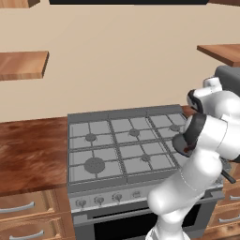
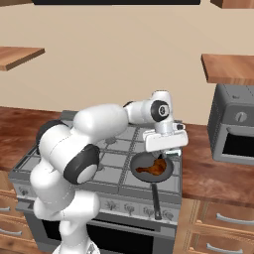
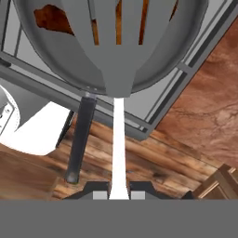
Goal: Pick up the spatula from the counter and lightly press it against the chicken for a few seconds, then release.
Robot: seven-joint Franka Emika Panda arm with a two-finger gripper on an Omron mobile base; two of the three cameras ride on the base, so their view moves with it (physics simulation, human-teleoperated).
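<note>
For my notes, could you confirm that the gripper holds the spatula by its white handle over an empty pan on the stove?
Not empty: the pan holds the chicken, as the right base view shows. The gripper does hold the spatula over it on the stove.

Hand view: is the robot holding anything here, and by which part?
Yes. The gripper is shut on the spatula, gripping the far end of its thin white handle.

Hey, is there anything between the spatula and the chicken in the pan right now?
Nothing visible. The gripper is shut on the spatula, whose slotted head sits right over the pan, with the chicken showing through the slots and beside the head.
</note>
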